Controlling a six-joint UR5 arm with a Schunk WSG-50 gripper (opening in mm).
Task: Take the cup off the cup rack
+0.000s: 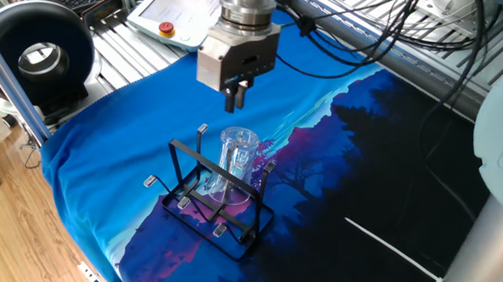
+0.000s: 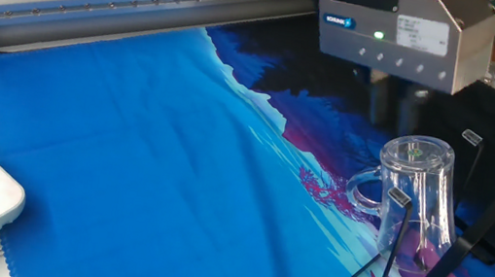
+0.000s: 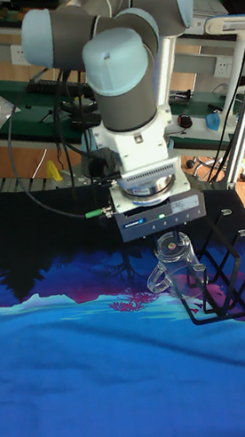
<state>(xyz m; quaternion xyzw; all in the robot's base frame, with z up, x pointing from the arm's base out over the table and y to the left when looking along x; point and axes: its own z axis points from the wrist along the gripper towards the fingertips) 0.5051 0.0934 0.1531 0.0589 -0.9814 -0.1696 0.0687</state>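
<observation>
**Approach step: gripper above the cup, no grasp yet**

You are in the approach. The cup [image 1: 238, 159] sits upside down on the rack [image 1: 216, 198] at the centre of one fixed view, base up, with its handle [image 2: 364, 194] pointing to the left of the other fixed view. The gripper [image 1: 235, 97] hangs just above the cup, a little toward the upper left of the frame, holding and touching nothing. Its fingers [image 1: 232, 99] stand slightly parted, a narrow gap showing between them. Next, you likely need to open wider, come down over the cup wall or handle, close, then lift it clear of its peg
</observation>
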